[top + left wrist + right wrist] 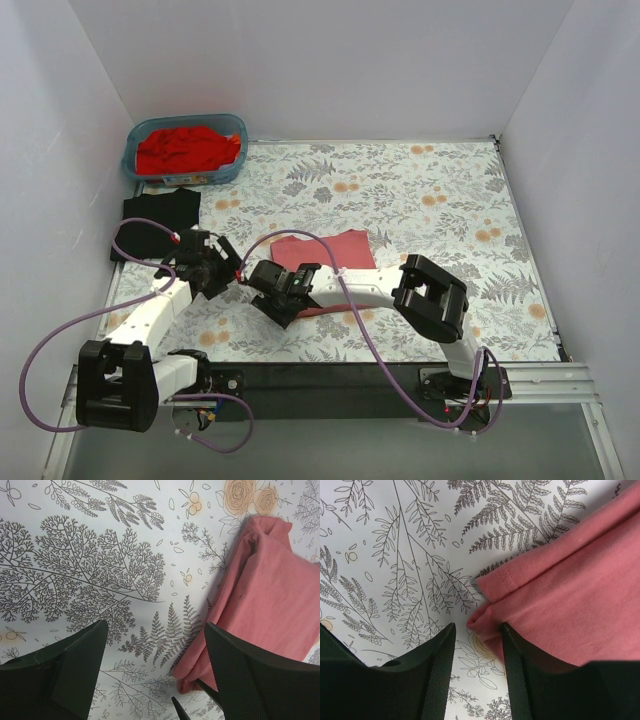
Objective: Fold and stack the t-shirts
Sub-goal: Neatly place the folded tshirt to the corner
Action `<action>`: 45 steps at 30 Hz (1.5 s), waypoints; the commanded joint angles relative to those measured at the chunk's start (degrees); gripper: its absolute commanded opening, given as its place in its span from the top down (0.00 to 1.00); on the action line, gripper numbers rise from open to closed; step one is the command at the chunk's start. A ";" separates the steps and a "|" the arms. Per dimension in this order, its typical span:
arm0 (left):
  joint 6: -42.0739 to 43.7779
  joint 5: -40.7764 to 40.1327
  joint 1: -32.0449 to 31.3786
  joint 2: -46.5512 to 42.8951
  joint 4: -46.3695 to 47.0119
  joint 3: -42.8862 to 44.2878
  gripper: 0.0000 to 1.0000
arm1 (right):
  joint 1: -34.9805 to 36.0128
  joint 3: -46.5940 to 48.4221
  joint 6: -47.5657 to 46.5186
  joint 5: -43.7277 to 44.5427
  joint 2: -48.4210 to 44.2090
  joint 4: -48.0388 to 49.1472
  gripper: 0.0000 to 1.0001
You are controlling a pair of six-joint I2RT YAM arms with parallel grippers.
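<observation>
A folded salmon-pink t-shirt (330, 250) lies on the floral cover, its middle hidden under my right arm. My left gripper (230, 272) is open just left of it. In the left wrist view the gripper (155, 667) is low over the cover, and the shirt's corner (265, 590) lies by the right finger. My right gripper (268, 295) is closing at the shirt's near-left corner. In the right wrist view (477, 637) the corner fold (560, 595) lies at the fingertips, unclamped. A black t-shirt (160, 215) lies at the left. Red t-shirts (188, 148) fill a bin.
The blue bin (232, 165) stands in the back left corner. White walls enclose the table on the left, back and right. The floral cover (440, 210) spreads over the whole table. The two grippers are close together, nearly fingertip to fingertip.
</observation>
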 commanded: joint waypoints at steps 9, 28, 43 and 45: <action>0.47 6.61 0.26 0.37 2.75 -1.24 0.21 | 0.43 2.15 -0.22 7.74 2.58 -3.23 0.99; -10.77 22.71 -1.05 4.24 9.52 -4.58 0.08 | -5.10 -11.65 5.05 -2.55 -13.94 11.71 0.99; -22.19 19.82 -11.25 12.14 19.62 -6.17 0.11 | -5.72 -14.21 6.02 -4.22 -15.70 14.62 0.99; -23.08 19.29 -12.48 13.72 20.33 -5.65 0.16 | -5.72 -14.38 6.28 -4.48 -15.53 14.71 0.99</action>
